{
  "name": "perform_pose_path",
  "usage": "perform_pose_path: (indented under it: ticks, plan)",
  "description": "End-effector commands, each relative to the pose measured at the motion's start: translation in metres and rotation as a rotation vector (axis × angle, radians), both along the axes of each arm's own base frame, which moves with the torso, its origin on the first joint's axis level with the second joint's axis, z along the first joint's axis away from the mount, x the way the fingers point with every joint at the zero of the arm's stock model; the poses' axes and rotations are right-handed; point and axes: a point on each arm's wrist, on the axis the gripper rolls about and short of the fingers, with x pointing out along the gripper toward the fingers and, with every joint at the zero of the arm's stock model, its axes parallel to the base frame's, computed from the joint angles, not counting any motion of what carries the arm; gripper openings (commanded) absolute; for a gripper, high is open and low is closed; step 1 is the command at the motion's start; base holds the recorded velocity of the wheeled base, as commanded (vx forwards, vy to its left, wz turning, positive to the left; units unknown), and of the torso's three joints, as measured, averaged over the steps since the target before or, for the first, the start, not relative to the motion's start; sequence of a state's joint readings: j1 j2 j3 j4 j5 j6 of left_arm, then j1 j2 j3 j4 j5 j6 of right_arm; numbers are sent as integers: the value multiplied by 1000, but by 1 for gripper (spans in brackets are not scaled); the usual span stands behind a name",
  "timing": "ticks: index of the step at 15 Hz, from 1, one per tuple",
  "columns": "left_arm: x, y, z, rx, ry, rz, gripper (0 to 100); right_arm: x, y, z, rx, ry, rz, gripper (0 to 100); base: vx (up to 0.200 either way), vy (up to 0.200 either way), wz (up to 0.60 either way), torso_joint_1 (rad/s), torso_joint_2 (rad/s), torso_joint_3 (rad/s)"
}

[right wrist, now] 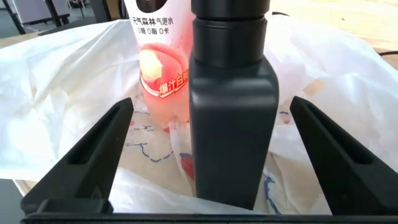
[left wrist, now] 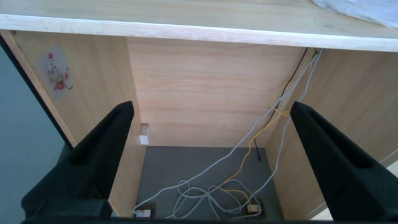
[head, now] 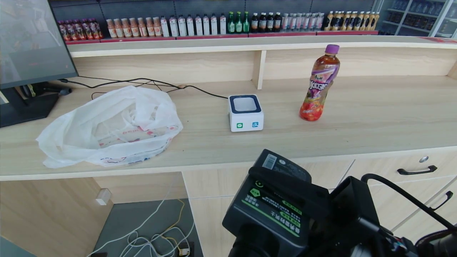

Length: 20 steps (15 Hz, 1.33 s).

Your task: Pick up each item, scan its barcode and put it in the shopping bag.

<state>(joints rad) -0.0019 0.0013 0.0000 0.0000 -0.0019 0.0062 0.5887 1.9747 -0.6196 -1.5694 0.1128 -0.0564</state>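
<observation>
A tea bottle (head: 319, 84) with a purple cap stands upright on the wooden counter (head: 357, 125), right of the white barcode scanner (head: 245, 112). The white shopping bag (head: 107, 125) lies open on the counter's left. In the right wrist view my right gripper (right wrist: 214, 168) is open, with a dark bottle (right wrist: 230, 112) standing between its spread fingers (right wrist: 93, 162), untouched. A pink sparkling water bottle (right wrist: 158, 62) stands behind it against the white bag (right wrist: 56, 112). My left gripper (left wrist: 211, 162) is open and empty, in front of the counter's front edge (left wrist: 186, 31).
A monitor (head: 32, 39) stands at the counter's far left, with cables running to the scanner. Rows of drink bottles (head: 214, 23) line the back shelf. Drawers with black handles (head: 417, 171) sit under the counter on the right. Loose cables (left wrist: 211, 193) lie on the kneehole floor.
</observation>
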Motion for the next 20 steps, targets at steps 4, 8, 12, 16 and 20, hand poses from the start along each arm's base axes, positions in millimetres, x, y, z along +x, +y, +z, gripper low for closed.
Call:
perform_pose_path:
  ticks: [4, 8, 12, 16, 20]
  plan:
    - [0, 0, 0, 0, 0, 1, 100, -41, -24, 25, 17, -39, 10, 100, 0, 0, 0, 0, 0, 0]
    - [0, 0, 0, 0, 0, 1, 100, -72, -45, 43, 23, -99, 1, 100, 0, 0, 0, 0, 0, 0]
    - [0, 0, 0, 0, 0, -1, 100, -117, -85, 42, 16, -110, -42, 100, 0, 0, 0, 0, 0, 0]
    - [0, 0, 0, 0, 0, -1, 100, -178, -129, 39, 61, -148, -120, 100, 0, 0, 0, 0, 0, 0]
    - [0, 0, 0, 0, 0, 1, 100, -227, -160, 11, -63, 36, -189, 100, 0, 0, 0, 0, 0, 0]
